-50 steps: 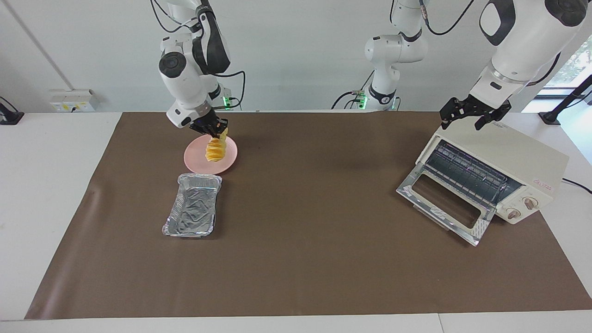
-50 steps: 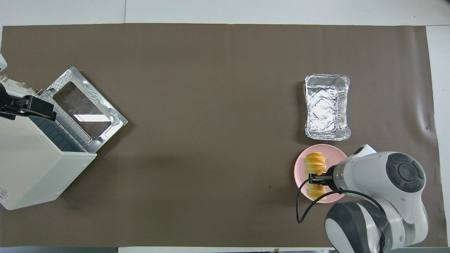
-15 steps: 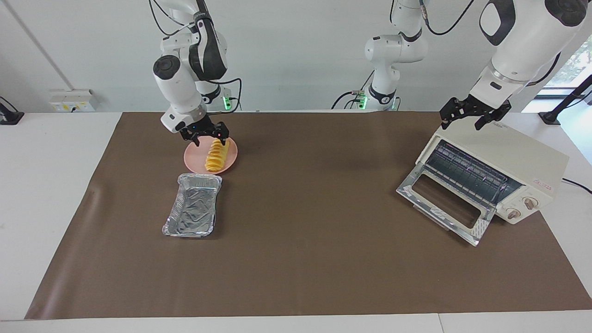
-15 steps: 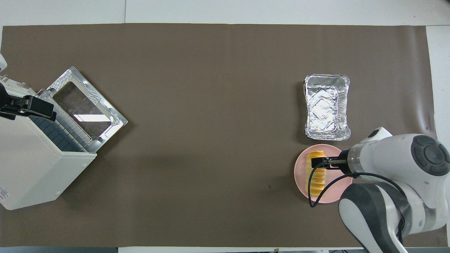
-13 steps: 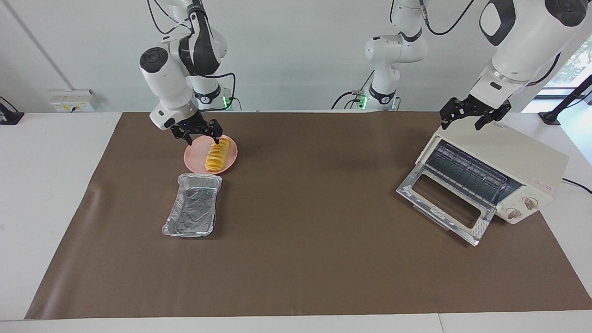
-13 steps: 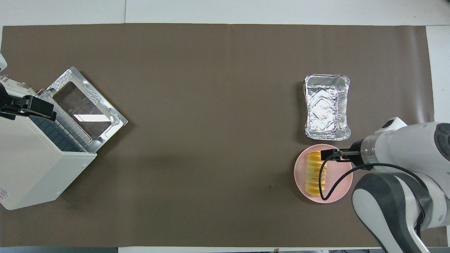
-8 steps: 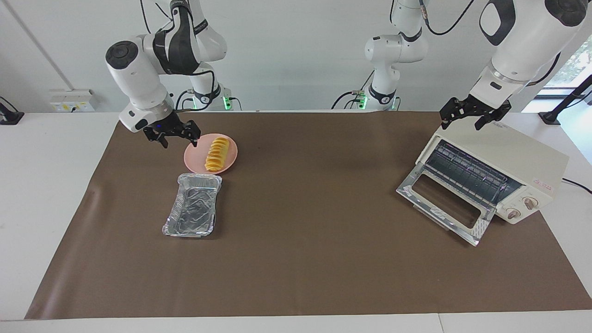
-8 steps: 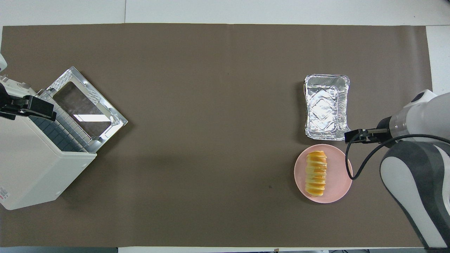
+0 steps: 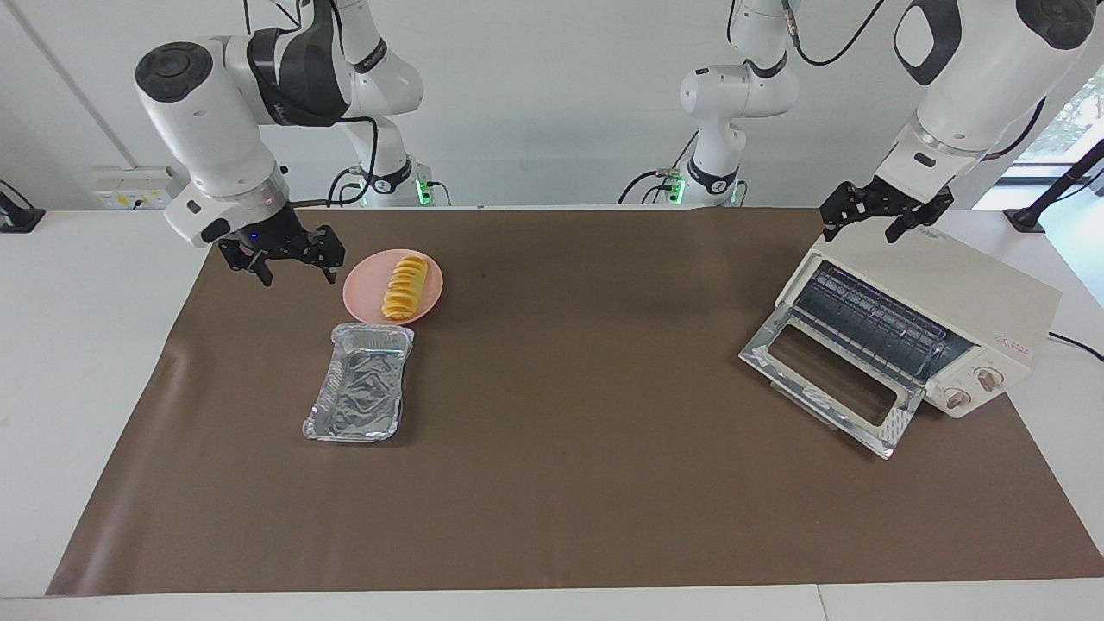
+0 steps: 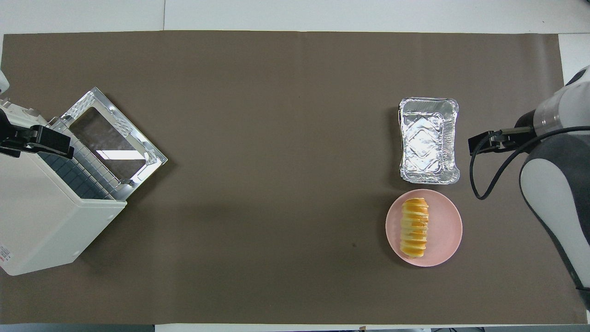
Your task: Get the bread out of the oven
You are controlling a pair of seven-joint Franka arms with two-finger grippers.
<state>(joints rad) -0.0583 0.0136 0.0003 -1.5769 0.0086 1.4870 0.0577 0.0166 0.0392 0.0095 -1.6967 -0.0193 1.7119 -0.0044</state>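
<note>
The bread, a ridged golden loaf, lies on the round pink plate. The cream-white oven stands at the left arm's end of the table with its glass door dropped open and its wire rack bare. My right gripper hangs open and empty over the brown mat, beside the plate toward the right arm's end. My left gripper is open and waits just above the oven's top edge.
A crinkled silver foil tray lies empty just farther from the robots than the plate. The brown mat covers the table. The left arm's base stands at the robots' edge.
My right gripper has drawn away from the plate toward the right arm's end of the table, empty and open. The bread stays lying on the plate. The left arm has not moved.
</note>
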